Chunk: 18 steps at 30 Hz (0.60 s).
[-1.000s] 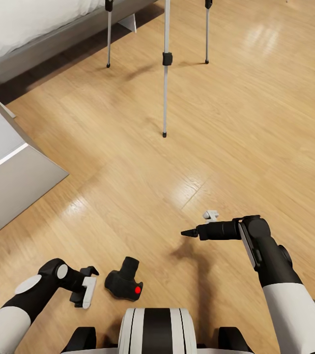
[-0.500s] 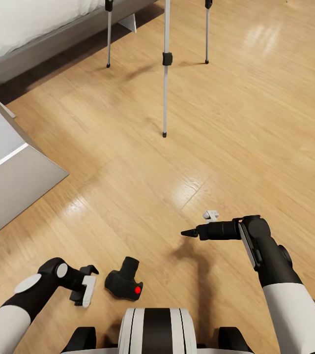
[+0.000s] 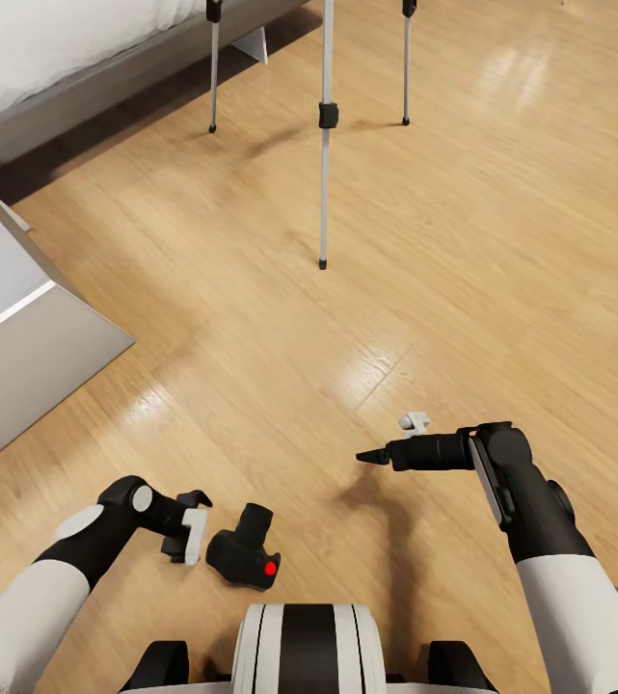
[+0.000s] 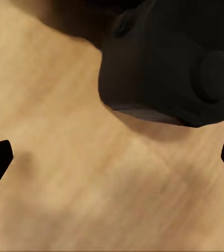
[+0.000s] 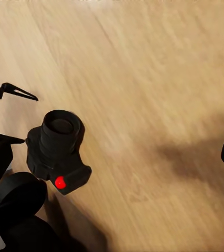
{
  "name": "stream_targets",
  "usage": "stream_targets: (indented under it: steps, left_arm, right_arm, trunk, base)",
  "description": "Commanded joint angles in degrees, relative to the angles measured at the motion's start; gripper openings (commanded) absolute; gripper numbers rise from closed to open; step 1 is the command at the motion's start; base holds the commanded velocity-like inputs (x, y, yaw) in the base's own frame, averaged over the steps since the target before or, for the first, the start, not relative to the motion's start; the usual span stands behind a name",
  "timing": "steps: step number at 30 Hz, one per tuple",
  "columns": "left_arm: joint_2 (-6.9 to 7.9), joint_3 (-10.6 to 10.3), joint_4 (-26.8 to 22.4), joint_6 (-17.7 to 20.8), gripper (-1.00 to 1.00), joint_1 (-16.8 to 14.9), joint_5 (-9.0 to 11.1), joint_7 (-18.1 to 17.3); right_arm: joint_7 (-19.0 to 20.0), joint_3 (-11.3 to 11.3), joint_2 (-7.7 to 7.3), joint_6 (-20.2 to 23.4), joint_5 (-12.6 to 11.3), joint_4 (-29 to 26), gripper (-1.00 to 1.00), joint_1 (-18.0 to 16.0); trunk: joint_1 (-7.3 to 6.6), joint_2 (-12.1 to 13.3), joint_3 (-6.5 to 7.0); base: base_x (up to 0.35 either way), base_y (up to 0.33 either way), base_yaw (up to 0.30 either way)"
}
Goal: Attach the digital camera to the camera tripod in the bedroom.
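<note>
I judge the task to be at the pickup stage; nothing is attached yet. The digital camera point(image 3: 244, 555) lies on the wood floor point(image 3: 463, 241) just in front of my base. My left gripper point(image 3: 193, 525) sits just beside it with jaws spread wide and empty. My right gripper point(image 3: 371, 456) hangs apart to the right; I cannot tell its jaw state. The camera tripod point(image 3: 325, 116) stands well ahead near the bed point(image 3: 77, 58). Grasping, carrying and mounting all remain.

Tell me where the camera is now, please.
In the head view the camera lies on the wood floor near the bottom, just ahead of the robot's base, with the open left gripper close beside it on its left.
</note>
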Motion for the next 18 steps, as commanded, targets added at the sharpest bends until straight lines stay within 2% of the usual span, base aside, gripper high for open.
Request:
stream_targets:
  steps: [1,9,10,13,18]
  left_arm:
    - [0.0,-0.16,-0.01,-0.38,1.0,-0.08,-0.28,-0.01]
    - [-0.32,-0.17,1.45,-0.42,1.0,-0.3,-0.42,-0.01]
    - [-0.78,-0.17,2.26,-0.45,1.0,-0.31,-0.59,0.04]
    - [-1.51,-0.17,3.03,-0.45,1.0,-0.31,-1.37,0.02]
    - [-2.66,-0.17,3.5,-0.46,1.0,-0.31,-3.82,0.03]
  right_arm:
    - [0.58,-0.08,0.02,0.23,0.6,-0.04,1.0,-0.03]
    - [0.61,-0.08,0.01,0.23,0.59,-0.05,1.0,-0.03]
    - [0.61,-0.08,0.06,0.23,0.59,-0.07,1.0,-0.03]
    - [0.61,-0.07,0.08,0.23,0.65,-0.08,1.0,-0.03]
    - [0.59,-0.07,0.1,0.23,0.67,-0.06,1.0,-0.03]
  trunk:
    - [-0.01,-0.01,-0.03]
    - [-0.01,-0.01,-0.03]
    - [-0.01,-0.01,-0.03]
    - [-0.01,-0.01,-0.03]
    - [-0.01,-0.01,-0.03]
  base:
    - [0.0,0.0,0.0]
    - [0.0,0.0,0.0]
    - [0.0,0.0,0.0]
    - [0.0,0.0,0.0]
    - [0.0,0.0,0.0]
